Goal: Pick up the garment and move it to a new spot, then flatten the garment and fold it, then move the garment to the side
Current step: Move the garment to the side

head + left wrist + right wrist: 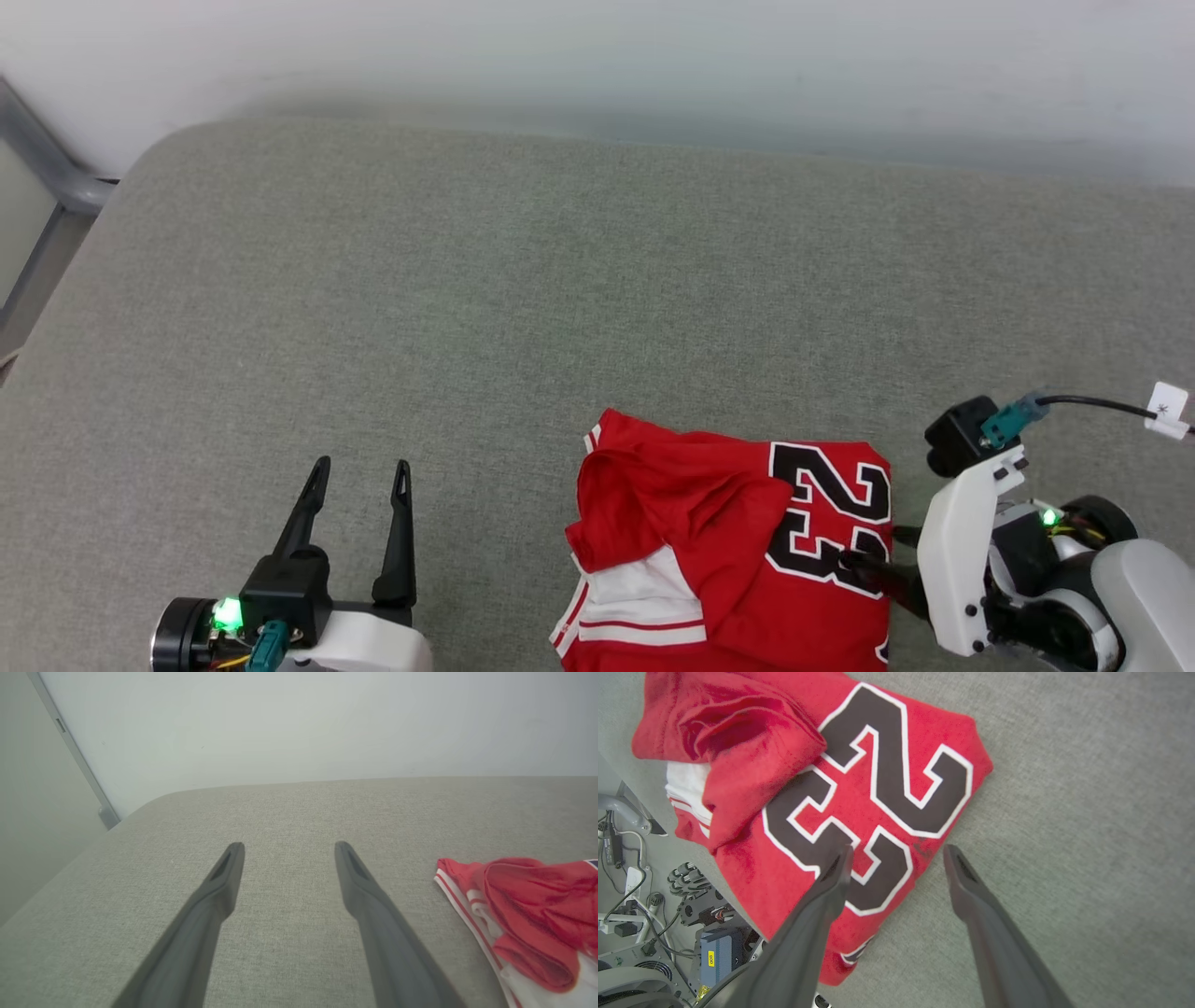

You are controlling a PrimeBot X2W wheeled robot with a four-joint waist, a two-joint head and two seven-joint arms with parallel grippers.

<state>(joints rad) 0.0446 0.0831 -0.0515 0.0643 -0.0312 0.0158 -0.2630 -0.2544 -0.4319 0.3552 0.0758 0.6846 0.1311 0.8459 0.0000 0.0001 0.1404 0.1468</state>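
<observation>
In the head view, the garment (738, 560) lies folded at the lower middle of the frame, a little to the right, on a grey cloth surface (523, 299). It is red, with a black, white-edged "23" on its right part, and a white sleeve with red stripes shows at its lower left. Its lower part runs out of the bottom edge. The left gripper (362, 467) is at the lower left, well apart from the garment, its two fingers spread over bare cloth with nothing between them. The right gripper (873, 549) comes in from the lower right with its fingers pointing to the left, at the garment's right edge over the number. A black cable (1092, 403) with a white tag (1167, 409) runs off to the right. A pale wall (597, 56) is at the top and a grey metal rail (47, 159) at the upper left.

In the left wrist view, the left gripper (288, 847) stands wide, and the garment (528, 905) is at the right edge.

In the right wrist view, the right gripper (897, 849) is spread and holds nothing. One fingertip is over the number and the other over bare cloth just beside the garment (784, 868); whether they touch it I cannot tell. At the lower left, past the edge of the surface, there are loose wires (630, 900) and a blue-grey box (714, 956).
</observation>
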